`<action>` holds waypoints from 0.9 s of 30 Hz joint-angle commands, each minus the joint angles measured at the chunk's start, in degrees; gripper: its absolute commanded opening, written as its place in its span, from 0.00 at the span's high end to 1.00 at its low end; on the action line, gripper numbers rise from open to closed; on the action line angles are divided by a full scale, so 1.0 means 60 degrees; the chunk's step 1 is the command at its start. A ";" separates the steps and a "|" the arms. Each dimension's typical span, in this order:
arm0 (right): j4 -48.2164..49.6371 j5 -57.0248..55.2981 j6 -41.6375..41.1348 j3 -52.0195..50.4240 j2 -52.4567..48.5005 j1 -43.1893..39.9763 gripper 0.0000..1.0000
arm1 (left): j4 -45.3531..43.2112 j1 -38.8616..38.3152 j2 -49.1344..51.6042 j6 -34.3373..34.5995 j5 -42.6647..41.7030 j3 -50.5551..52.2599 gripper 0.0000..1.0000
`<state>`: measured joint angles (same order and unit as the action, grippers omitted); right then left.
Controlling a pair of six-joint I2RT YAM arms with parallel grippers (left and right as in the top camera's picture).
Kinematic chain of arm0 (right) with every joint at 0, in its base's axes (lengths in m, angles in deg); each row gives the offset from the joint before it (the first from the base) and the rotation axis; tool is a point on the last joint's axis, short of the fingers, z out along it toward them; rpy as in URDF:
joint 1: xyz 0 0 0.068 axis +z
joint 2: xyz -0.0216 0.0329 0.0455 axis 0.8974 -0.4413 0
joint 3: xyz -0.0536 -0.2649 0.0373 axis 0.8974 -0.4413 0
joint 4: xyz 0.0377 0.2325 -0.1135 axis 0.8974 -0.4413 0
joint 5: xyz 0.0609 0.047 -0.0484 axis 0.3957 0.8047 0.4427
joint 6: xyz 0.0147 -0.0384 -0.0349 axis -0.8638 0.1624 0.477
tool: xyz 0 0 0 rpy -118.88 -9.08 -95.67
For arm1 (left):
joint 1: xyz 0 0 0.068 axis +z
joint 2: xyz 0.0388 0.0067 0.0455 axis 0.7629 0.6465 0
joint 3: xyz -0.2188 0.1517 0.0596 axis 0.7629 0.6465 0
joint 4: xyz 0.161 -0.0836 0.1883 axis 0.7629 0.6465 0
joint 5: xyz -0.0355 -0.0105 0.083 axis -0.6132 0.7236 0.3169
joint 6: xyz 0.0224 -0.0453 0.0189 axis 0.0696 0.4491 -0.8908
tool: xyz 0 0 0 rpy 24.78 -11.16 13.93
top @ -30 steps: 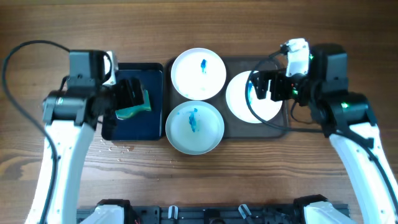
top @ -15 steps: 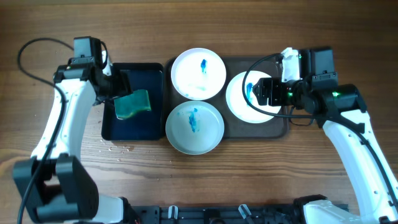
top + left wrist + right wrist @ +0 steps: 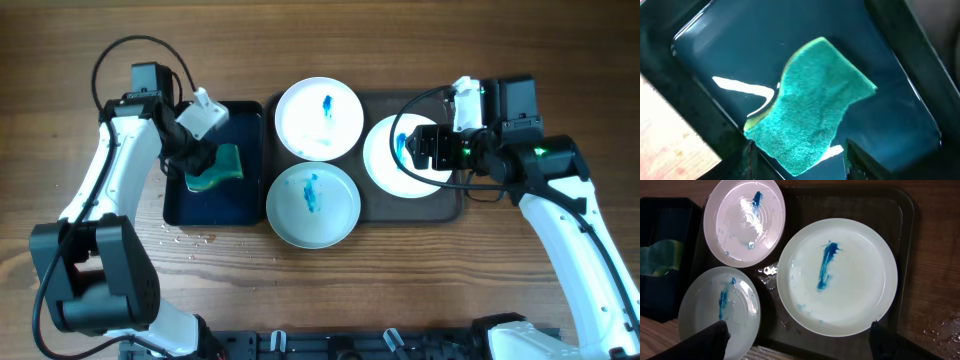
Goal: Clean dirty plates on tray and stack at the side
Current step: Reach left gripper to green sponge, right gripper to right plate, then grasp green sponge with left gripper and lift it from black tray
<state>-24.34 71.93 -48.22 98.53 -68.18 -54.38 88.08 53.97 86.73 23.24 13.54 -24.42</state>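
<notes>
Left jaws half open, empty, straddling sponge (image 3: pixel 815 105) in basin (image 3: pixel 740 30), worktop's left: poised to grab it | three smeared plates (image 3: pixel 313 204) on tray (image 3: pixel 850 205), centre, unwashed | right jaws wide open, empty, over right plate (image 3: pixel 837 277): probably to steady it

wooden table (image 3: pixel 330 40) bears a tray (image 3: pixel 440 208) and basin (image 3: pixel 215 207) (side by side)

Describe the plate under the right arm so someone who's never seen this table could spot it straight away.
Find the dark rectangular tray in the middle of the wooden table, holding three round white plates smeared blue. One white plate lies at its right end, below the right gripper. It is alone there; the two other plates share the left end.
</notes>
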 commanded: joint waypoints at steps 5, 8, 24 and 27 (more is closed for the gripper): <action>0.0047 -0.0127 -0.0004 0.0160 -0.0306 -0.0015 0.07 | -0.1086 -0.0066 0.0087 -0.1275 -0.0750 0.0769 0.41; 0.0040 -0.0127 -0.0004 0.0160 -0.0415 -0.0015 0.07 | -0.1807 -0.0062 0.0087 -0.1279 -0.0444 0.1031 0.38; -0.0015 -0.0124 0.0000 0.0160 -0.0812 -0.0015 0.06 | -0.1024 -0.0423 0.0823 -0.1239 -0.1042 0.1504 0.27; -0.0018 -0.0124 0.0000 0.0160 -0.0812 -0.0015 0.06 | -0.1264 -0.0426 0.0838 -0.1235 -0.1049 0.1647 0.10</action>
<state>-24.36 71.89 -48.22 98.53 -72.48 -54.38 80.65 51.79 90.89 16.46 9.50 -16.20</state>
